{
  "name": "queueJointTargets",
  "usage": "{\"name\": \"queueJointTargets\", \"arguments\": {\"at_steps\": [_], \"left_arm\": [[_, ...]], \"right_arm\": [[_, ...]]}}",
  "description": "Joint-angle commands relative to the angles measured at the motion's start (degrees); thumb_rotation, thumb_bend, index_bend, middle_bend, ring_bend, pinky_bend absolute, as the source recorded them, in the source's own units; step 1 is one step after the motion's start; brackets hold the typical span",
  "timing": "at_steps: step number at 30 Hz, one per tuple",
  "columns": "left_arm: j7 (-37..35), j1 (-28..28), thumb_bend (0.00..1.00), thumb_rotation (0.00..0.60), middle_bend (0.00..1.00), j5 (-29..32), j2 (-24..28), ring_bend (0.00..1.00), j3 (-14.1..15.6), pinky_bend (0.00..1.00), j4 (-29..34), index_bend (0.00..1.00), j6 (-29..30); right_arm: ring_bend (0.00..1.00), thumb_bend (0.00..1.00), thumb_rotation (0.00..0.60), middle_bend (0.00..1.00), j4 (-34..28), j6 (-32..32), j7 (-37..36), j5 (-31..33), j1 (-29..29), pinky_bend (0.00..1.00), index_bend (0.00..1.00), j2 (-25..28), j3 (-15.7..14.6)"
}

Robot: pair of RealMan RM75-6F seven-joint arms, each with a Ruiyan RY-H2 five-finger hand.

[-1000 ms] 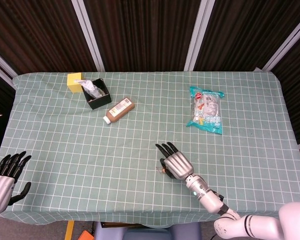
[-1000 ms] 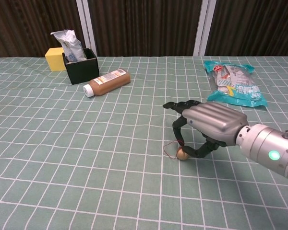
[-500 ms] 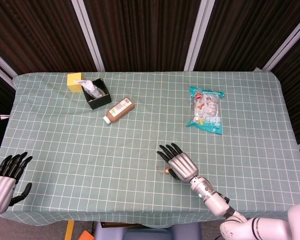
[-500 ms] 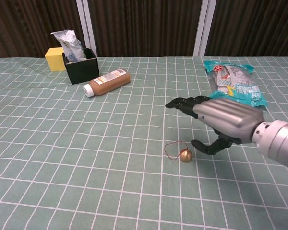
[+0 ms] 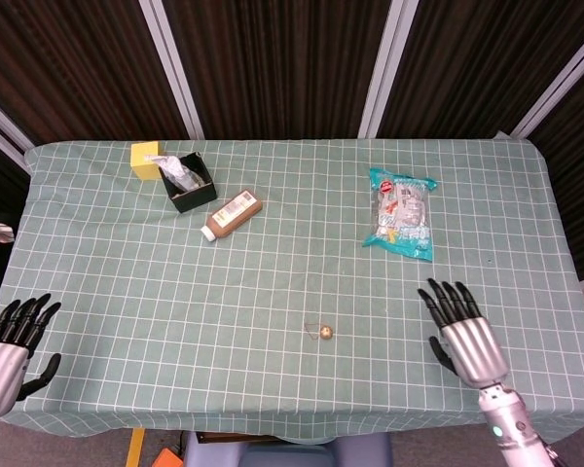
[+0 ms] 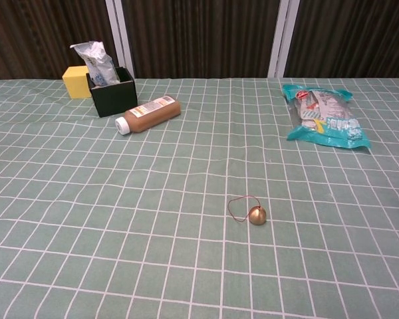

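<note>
The left hand (image 5: 8, 350) is hovering far to the left of the gold bell (image 5: 326, 333), off the near corner of the checked cloth (image 5: 127, 282), with its fingers spread and nothing in them. Well beyond the bell and to its left, a yellow block (image 5: 145, 159) is sitting against a black box (image 5: 191, 183) that is holding a crinkled packet (image 5: 180, 173), and a brown bottle (image 5: 233, 214) is lying on its side just beside the box, nearer the bell. The bell itself is resting on the cloth, its red cord loop (image 6: 239, 203) trailing to the left. A teal snack bag (image 5: 401, 214) is lying beyond the bell to the right. The right hand (image 5: 464, 341) is hovering to the right of the bell, apart from it, fingers spread and holding nothing.

Being small and round, the bell is likely to roll if nudged sideways. A light pinch from above would probably suit it best, keeping clear of the cord.
</note>
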State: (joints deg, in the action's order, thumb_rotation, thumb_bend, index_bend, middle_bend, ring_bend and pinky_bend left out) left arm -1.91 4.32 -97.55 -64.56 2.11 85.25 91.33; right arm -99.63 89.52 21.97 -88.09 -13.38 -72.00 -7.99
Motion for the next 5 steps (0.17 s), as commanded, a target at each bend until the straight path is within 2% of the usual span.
{"name": "queueJointTargets", "arguments": {"at_steps": [1,5], "left_arm": [[2.2,0.0,0.43,0.600,0.00,0.2,-0.9,0.00,0.1,0.01,0.3,0.00,-0.7],[4.2,-0.1,0.43,0.600,0.00,-0.5,-1.4,0.00,0.2,0.01,0.7,0.00,-0.3]], "right_arm": [[0.00,0.49,0.600,0.00,5.4,5.8,-9.7,-0.1,5.5,0.00,0.00,3.3,-0.2],[0.00,0.49,0.600,0.00,6.0,4.0,-10.6,-1.4,5.3,0.00,0.00,3.8,0.2]]}}
